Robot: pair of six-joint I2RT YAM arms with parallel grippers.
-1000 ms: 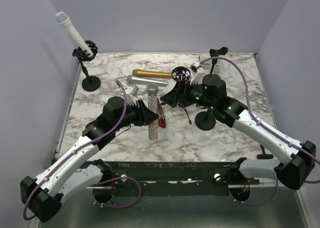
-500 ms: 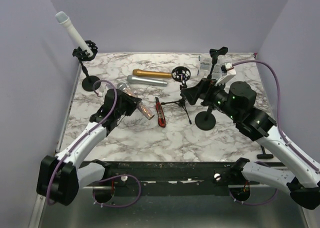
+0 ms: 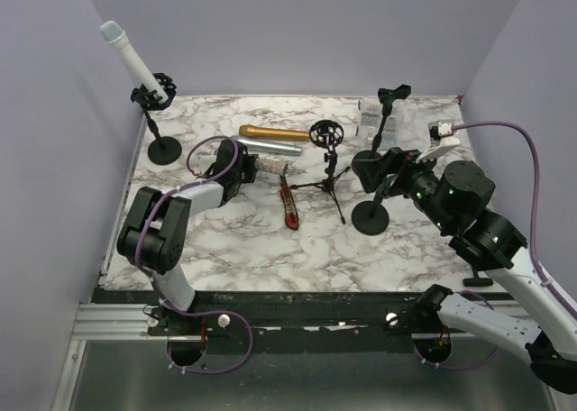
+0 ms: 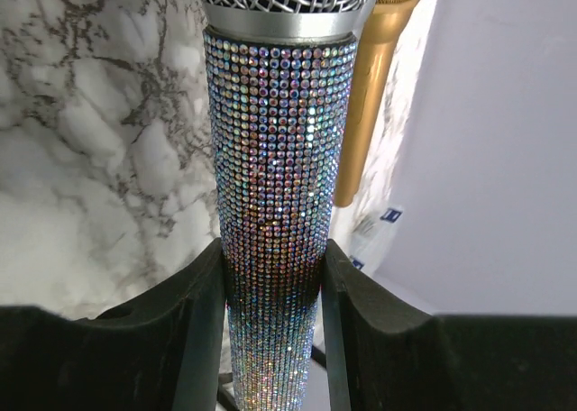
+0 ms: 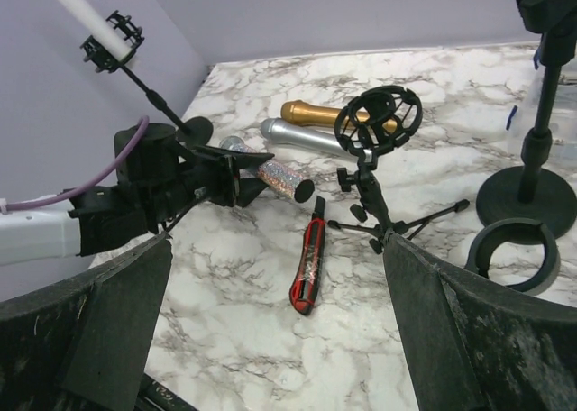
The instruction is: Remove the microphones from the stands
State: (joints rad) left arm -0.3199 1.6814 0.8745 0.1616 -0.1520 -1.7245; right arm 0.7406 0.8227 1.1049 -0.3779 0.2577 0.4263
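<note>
Over the last second the left arm has swung from the middle of the surface to the back left, carrying the glitter microphone [image 3: 268, 165] with it. The left jaws are nearly closed, clamped on its sparkly handle, as the left wrist view shows. The microphone now lies low and roughly level, just beside the silver microphone [image 3: 281, 147] and near the gold microphone [image 3: 270, 132]; whether it touches the surface I cannot tell. The right jaws, spread fully wide and holding nothing, have pulled back from the tripod stand [image 3: 328, 175] towards the right. The stand's ring holder [image 3: 326, 133] is empty, so the removal looks done; what probably remains is letting go. A white microphone [image 3: 135, 61] sits clipped in the corner stand [image 3: 162, 146].
</note>
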